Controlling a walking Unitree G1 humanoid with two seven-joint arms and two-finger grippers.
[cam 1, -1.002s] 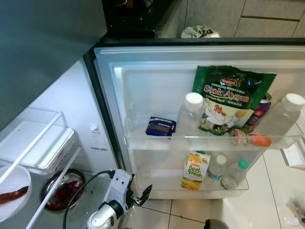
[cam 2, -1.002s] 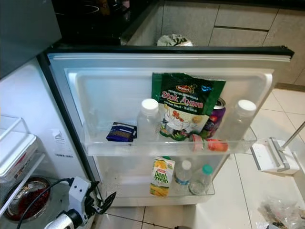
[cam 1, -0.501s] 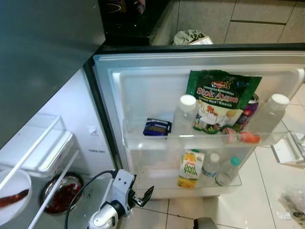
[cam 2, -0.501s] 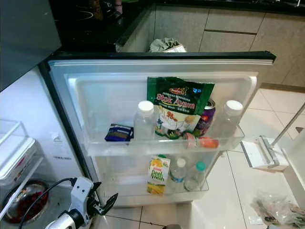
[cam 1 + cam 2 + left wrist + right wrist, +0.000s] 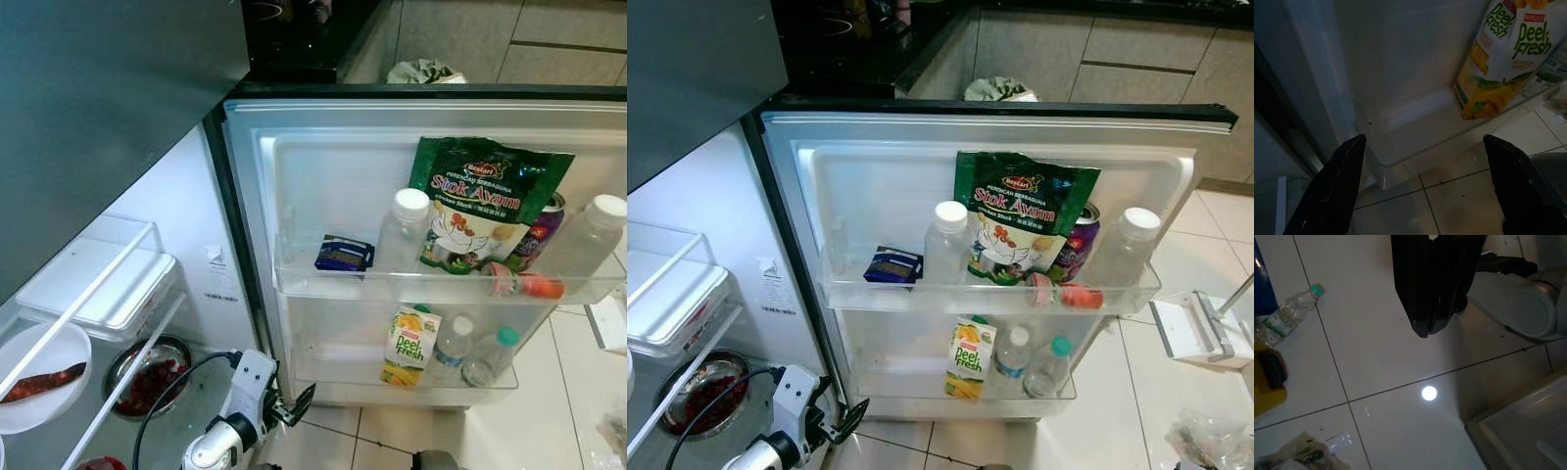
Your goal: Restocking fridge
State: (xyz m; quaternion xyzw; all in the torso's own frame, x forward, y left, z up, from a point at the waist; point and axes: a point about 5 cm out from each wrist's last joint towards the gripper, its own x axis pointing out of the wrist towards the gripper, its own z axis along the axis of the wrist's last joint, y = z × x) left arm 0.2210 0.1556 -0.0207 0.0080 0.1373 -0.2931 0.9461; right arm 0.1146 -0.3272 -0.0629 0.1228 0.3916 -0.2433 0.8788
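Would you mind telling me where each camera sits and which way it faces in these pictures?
Left and right eye views: on the head, looking forward and down at the open fridge door; the left gripper shows low, open.
Left wrist view: on the left wrist, looking along its fingers at the lower door shelf; it shares the Peel Fresh carton with the eye views.
Right wrist view: on the right wrist, facing the tiled floor, where a water bottle lies; the right gripper is shut.
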